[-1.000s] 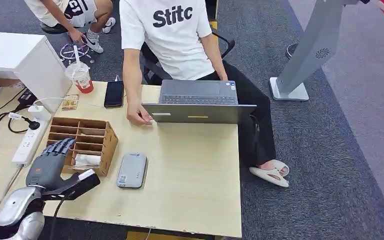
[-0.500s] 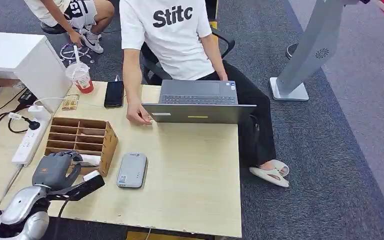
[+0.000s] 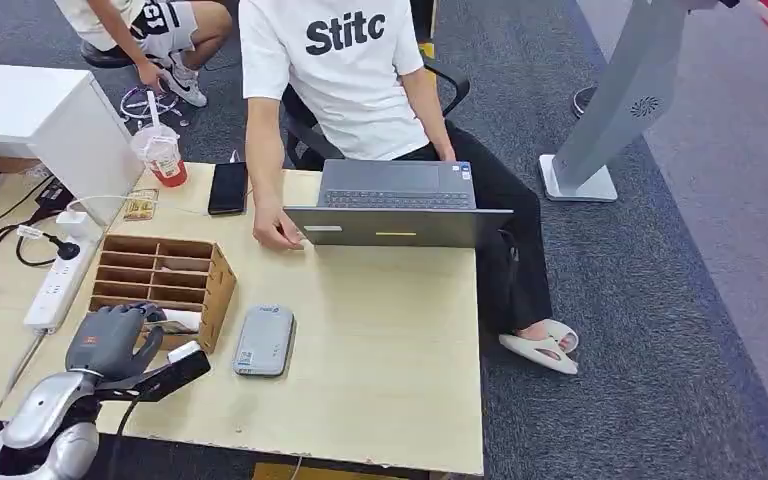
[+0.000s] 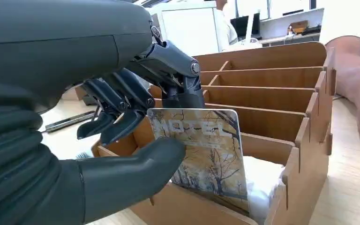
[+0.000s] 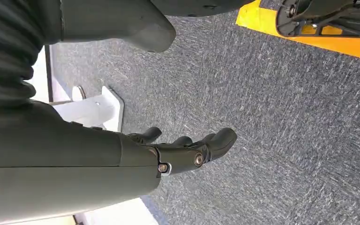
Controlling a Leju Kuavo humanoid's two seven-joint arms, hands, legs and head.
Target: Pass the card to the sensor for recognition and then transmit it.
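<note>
While my left hand pinches the card between thumb and fingers, upright in the nearest slot of the wooden organizer, the grey sensor lies just beside on my right; my right hand hangs empty, fingers loosely apart.

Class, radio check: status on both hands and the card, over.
Left hand pinching card in wooden organizer. Right hand empty, fingers apart, hanging over floor. Sensor beside organizer, unobstructed.
</note>
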